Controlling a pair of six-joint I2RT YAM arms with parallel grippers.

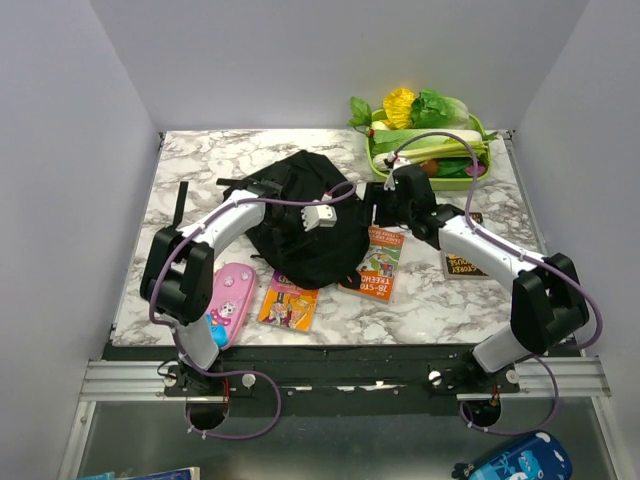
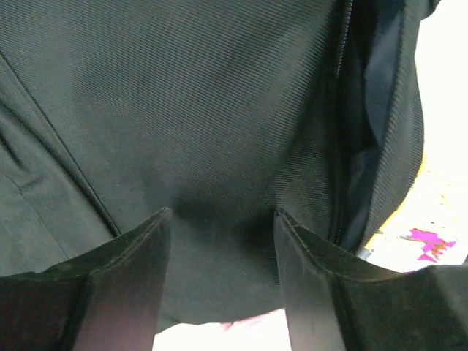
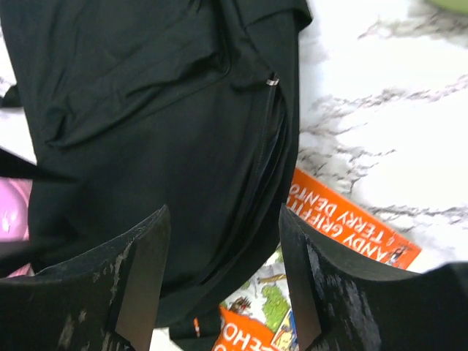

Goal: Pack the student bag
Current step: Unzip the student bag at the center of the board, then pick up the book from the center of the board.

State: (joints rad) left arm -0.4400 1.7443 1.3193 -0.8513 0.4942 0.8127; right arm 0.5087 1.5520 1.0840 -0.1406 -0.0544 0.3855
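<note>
The student bag (image 1: pixel 295 215) is a soft black backpack lying flat in the middle of the table. My left gripper (image 1: pixel 333 220) hovers over its middle, open and empty. In the left wrist view (image 2: pixel 223 219) the jaws stand apart just above the black fabric (image 2: pixel 183 110), with the bag's zipper (image 2: pixel 340 110) to the right. My right gripper (image 1: pixel 372 205) is open and empty at the bag's right edge. In the right wrist view (image 3: pixel 223 219) it is above the bag's edge (image 3: pixel 146 131) and an orange book (image 3: pixel 344 227).
The orange book (image 1: pixel 378 262) lies right of the bag, a yellow book (image 1: pixel 288 303) and a pink pencil case (image 1: pixel 230 300) in front of it. A dark book (image 1: pixel 462 262) lies partly under the right arm. A green tray (image 1: pixel 470 172) of toy vegetables stands back right.
</note>
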